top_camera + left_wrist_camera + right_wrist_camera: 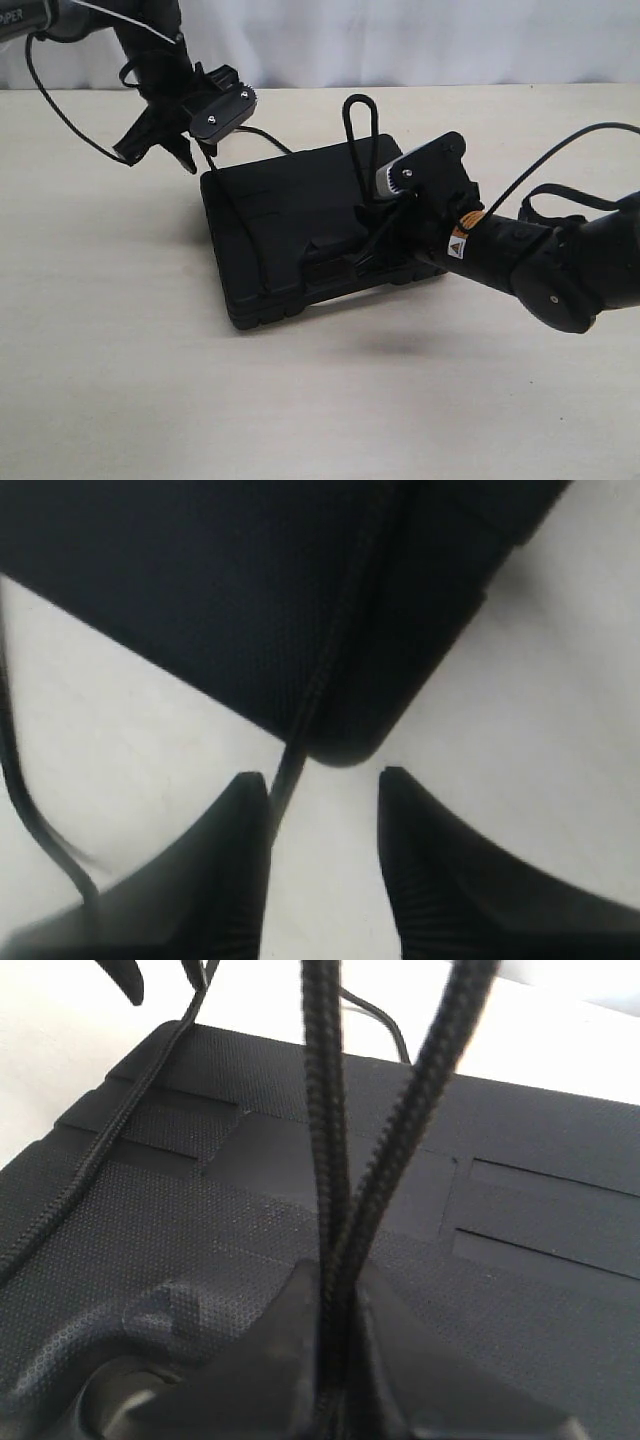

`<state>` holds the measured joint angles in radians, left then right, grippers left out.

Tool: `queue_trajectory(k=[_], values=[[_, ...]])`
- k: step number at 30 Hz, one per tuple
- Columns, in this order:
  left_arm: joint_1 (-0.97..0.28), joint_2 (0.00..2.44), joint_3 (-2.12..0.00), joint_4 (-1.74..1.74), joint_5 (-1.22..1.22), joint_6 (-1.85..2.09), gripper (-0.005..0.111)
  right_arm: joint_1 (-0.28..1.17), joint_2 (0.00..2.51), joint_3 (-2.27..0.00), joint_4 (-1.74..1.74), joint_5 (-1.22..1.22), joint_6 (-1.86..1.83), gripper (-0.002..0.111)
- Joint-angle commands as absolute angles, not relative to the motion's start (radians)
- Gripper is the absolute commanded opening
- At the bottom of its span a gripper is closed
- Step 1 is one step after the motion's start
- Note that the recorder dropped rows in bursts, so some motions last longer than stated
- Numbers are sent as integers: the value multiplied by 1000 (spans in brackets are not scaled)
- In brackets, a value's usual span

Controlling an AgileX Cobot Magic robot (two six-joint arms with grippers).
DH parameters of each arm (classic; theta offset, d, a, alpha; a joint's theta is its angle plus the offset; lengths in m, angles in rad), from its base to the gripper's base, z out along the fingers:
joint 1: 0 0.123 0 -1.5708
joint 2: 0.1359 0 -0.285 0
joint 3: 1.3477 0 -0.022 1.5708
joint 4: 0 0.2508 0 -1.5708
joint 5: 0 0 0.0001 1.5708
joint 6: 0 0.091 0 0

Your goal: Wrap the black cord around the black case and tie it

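The black case (300, 235) lies flat on the table. The black cord (245, 235) runs over its left part and down its front edge. A doubled loop of the cord (360, 125) stands upright above the case's right half. My right gripper (378, 222) is shut on that loop just over the lid; in the right wrist view two strands (325, 1110) rise from the closed jaws (337, 1295). My left gripper (160, 145) hangs open beyond the case's far left corner. In the left wrist view the cord (305, 715) passes along the inner side of one finger (235, 860), not pinched.
Glossy robot cables (60, 110) hang behind the left arm, and part of the black cord lies on the table near the left gripper. The beige table (300, 400) stretches in front of the case. A white backdrop (400, 40) closes the far side.
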<state>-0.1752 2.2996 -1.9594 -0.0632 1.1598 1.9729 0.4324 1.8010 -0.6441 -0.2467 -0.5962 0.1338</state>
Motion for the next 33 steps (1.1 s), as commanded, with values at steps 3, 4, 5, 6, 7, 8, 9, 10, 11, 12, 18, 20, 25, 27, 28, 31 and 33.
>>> queue_trajectory(k=[3, 4, 5, 6, 7, 8, 9, 10, 11, 12, 18, 20, 25, 27, 28, 31, 33], values=[[-201, 2294, -1945, -115, 1221, 2099, 35, 433, 1791, -650, -250, -594, 123, 4], [-206, 2294, -1945, -111, 1221, 2109, 35, 433, 1791, -650, -250, -594, 123, 4], [-211, 2294, -1945, -109, 1221, 2118, 35, 433, 1791, -650, -250, -594, 123, 4], [-213, 2294, -1945, -111, 1221, 2124, 35, 433, 1791, -650, -250, -594, 123, 4], [-216, 2294, -1945, -113, 1221, 2124, 35, 433, 1791, -650, -250, -594, 123, 4], [-221, 2294, -1945, -116, 1221, 2124, 35, 433, 1791, -650, -250, -594, 123, 4], [-229, 2294, -1945, -116, 1221, 2124, 35, 433, 1791, -650, -250, -594, 123, 4], [-234, 2294, -1945, -116, 1221, 2124, 35, 433, 1791, -650, -250, -594, 123, 4], [-243, 2294, -1943, -116, 1221, 2124, 35, 433, 1791, -650, -250, -596, 123, 4], [-246, 2294, -1941, -116, 1221, 2124, 35, 433, 1791, -650, -250, -596, 123, 4], [-256, 2294, -1884, -60, 1221, 2124, 35, 433, 1791, -650, -250, -596, 123, 4], [-256, 2294, -1869, -58, 1221, 2124, 35, 433, 1791, -650, -250, -600, 123, 4], [-257, 2294, -1861, -90, 1221, 2124, 28, 433, 1791, -650, -250, -600, 123, 4], [-257, 2294, -1861, -90, 1221, 2124, 14, 433, 1791, -650, -250, -600, 123, 4], [-257, 2294, -1861, -90, 1221, 2124, 7, 433, 1791, -650, -250, -600, 123, 4], [-257, 2294, -1861, -90, 1221, 2118, 0, 433, 1791, -650, -250, -600, 123, 4], [-257, 2294, -1864, -90, 1221, 2118, 0, 433, 1791, -650, -250, -600, 123, 4]])
